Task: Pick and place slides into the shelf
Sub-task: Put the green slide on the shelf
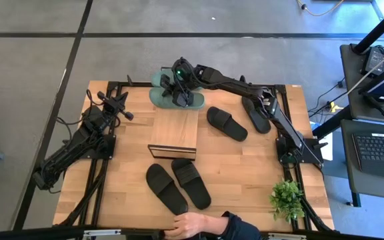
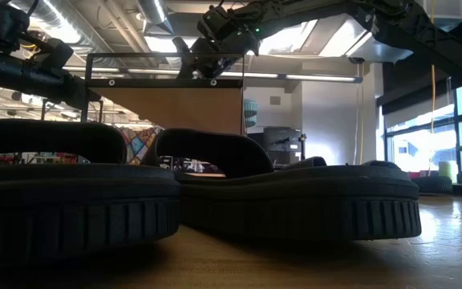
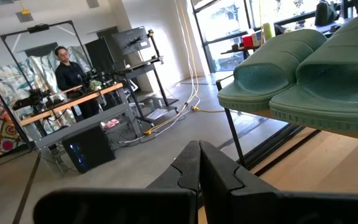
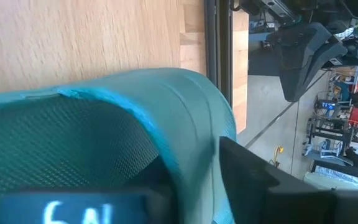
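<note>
Two sage green slides [image 1: 159,99] lie side by side on their soles on top of the shelf [image 1: 173,133], at its far end; they also show in the left wrist view [image 3: 303,81]. My right gripper [image 1: 179,90] reaches down onto one of them and is partly open around its strap. Two black slides [image 1: 179,185] rest near the front edge, filling the low view [image 2: 295,197]. Two more black slides [image 1: 227,123] [image 1: 255,115] lie to the right of the shelf. My left gripper [image 1: 122,107] waits shut at the table's left, touching nothing. My right gripper has the green slide's wide strap [image 4: 191,124] between its fingers. One finger [image 4: 260,180] lies against the strap's outer face; the other seems to reach under the strap, over the footbed. The fingers slant down from the table's right. The slide's sole lies on the shelf's top.
A person's hand [image 1: 192,223] rests at the table's near edge, close to the two front black slides. A small potted plant [image 1: 287,197] stands at the near right corner. The shelf's wooden top holds the two green slides. Bare wood shows between shelf and left arm.
</note>
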{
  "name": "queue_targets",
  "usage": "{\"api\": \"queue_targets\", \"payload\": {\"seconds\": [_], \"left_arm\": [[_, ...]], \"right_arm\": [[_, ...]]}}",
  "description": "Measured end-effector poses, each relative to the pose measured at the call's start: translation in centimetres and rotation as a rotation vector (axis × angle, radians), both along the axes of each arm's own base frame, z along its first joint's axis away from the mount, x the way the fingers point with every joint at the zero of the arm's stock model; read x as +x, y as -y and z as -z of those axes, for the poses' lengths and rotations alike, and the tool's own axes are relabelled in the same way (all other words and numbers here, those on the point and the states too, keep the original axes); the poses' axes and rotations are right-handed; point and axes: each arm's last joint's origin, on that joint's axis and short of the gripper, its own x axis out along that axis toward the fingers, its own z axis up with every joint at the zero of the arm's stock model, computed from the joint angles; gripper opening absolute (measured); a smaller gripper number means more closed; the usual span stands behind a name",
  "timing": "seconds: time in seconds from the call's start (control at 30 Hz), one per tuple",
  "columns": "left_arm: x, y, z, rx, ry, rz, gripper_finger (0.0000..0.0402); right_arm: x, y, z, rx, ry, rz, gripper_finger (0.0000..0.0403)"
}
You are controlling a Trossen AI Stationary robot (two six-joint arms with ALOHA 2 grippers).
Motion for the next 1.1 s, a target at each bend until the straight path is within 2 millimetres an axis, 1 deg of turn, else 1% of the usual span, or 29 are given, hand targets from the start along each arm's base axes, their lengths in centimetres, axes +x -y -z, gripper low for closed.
{"api": "queue_targets", "payload": {"seconds": [0.17, 0.33, 1.1], "left_arm": [[0.0, 0.0, 0.0, 0.0, 0.0, 0.0, 0.0], [0.0, 0.0, 0.0, 0.0, 0.0, 0.0, 0.0], [0.0, 0.0, -0.01, 0.0, 0.0, 0.0, 0.0]], "right_arm": [[0.03, 0.05, -0.06, 0.007, 0.004, 0.023, 0.0147], [0.0, 0.21, -0.05, -0.02, -0.009, 0.074, 0.0166], [-0.19, 0.28, 0.14, -0.007, -0.049, 0.166, 0.017]]}}
